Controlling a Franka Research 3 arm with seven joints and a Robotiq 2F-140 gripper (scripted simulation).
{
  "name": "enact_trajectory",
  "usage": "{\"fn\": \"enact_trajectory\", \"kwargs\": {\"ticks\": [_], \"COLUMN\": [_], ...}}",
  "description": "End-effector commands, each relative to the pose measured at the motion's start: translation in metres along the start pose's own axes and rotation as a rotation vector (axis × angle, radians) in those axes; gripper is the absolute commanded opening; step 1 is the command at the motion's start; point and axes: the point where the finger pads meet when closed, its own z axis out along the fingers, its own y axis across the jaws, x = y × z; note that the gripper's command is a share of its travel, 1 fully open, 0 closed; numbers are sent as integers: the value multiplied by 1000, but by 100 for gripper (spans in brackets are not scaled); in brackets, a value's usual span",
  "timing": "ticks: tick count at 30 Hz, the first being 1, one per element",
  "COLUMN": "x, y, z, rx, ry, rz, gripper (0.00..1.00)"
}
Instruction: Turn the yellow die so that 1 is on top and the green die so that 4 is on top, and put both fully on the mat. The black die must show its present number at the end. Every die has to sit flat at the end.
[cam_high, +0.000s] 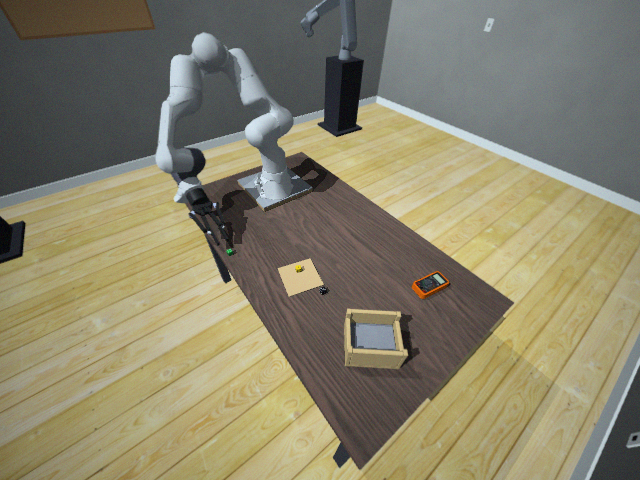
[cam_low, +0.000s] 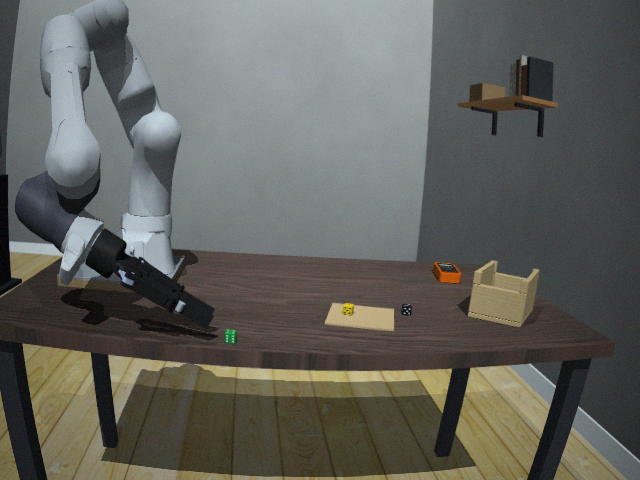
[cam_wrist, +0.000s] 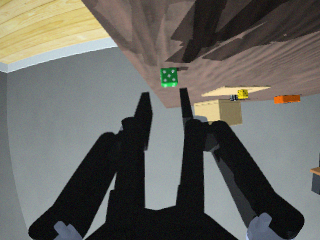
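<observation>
The green die (cam_high: 230, 251) lies flat on the dark table close to its edge, also seen in the exterior view (cam_low: 230, 336) and the wrist view (cam_wrist: 170, 78). My gripper (cam_low: 204, 314) is tilted low over the table just short of the die, its fingers a narrow gap apart with nothing between them. The die sits free beyond the fingertips. The yellow die (cam_high: 298, 268) sits on the tan mat (cam_high: 300, 277). The black die (cam_high: 324, 291) lies on the table just beside the mat's corner.
An open wooden box (cam_high: 374, 338) stands farther along the table. An orange multimeter (cam_high: 430, 284) lies near the far edge. The robot base (cam_high: 273, 188) is at the table's end. The table edge runs right beside the green die.
</observation>
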Motion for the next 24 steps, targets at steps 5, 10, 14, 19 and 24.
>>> {"fn": "enact_trajectory", "kwargs": {"ticks": [5, 10, 14, 19, 24], "x": [-29, -40, -48, -50, -51], "y": [1, 1, 1, 1, 0], "z": [-13, -19, -24, -25, -25], "rx": [-5, -5, -5, -5, -16], "ry": [-9, -9, -9, -8, 14], "rz": [15, 15, 15, 15, 17], "gripper": [29, 29, 29, 29, 29]}}
